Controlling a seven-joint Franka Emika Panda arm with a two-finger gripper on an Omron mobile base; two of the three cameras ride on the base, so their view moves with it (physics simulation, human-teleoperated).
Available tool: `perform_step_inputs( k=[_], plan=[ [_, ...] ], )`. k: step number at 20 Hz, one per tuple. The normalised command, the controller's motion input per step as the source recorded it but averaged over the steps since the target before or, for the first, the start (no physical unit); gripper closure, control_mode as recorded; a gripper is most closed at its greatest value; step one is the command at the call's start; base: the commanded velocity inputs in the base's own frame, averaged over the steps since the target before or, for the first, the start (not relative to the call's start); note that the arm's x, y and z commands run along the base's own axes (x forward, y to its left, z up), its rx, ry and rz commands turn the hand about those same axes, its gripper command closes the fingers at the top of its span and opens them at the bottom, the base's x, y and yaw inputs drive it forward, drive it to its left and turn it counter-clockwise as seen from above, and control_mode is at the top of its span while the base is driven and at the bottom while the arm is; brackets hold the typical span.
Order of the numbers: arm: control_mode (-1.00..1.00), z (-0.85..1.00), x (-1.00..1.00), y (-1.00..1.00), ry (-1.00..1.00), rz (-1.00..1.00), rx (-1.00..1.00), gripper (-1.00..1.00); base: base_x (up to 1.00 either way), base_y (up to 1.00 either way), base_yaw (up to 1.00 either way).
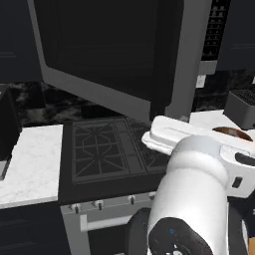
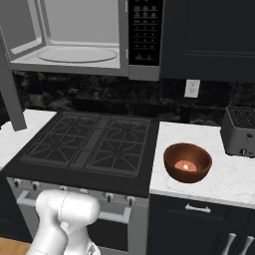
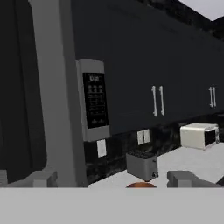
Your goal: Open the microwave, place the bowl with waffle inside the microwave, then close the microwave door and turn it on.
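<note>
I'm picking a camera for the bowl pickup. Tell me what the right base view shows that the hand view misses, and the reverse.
Right base view alone: the microwave's pale open interior, the stove top and the inside of the bowl, where something glows orange. Hand view alone: upper cabinet handles and a white appliance far along the counter. Both: the button panel, the toaster and the wall outlet.

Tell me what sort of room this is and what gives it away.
A home kitchen, rendered. A gas stove sits under an open microwave, with a toaster and a copper-brown bowl on the white counter.
</note>
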Motion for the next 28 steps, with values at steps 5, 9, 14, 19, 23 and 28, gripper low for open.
perform_step_inputs(
  k=[5,9,14,19,23,28],
  plan=[
    [-1.00,0.00,-0.45,-0.75,0.00,0.64,0.04,-1.00,0.00,0.00,0.00],
    [-1.00,0.00,-0.19,-0.79,0.00,0.61,0.08,-1.00,0.00,0.00,0.00],
    [-1.00,0.00,0.08,-0.95,-0.02,0.57,0.07,-1.00,0.00,0.00,0.00],
    [-1.00,0.00,0.24,-0.85,-0.12,0.65,0.04,-1.00,0.00,0.00,0.00],
    [-1.00,-0.03,0.66,-0.51,-0.14,0.74,0.08,-1.00,0.00,0.00,0.00],
    [-1.00,-0.04,1.00,0.29,-0.03,0.38,0.03,-1.00,0.00,0.00,0.00]
  ],
)
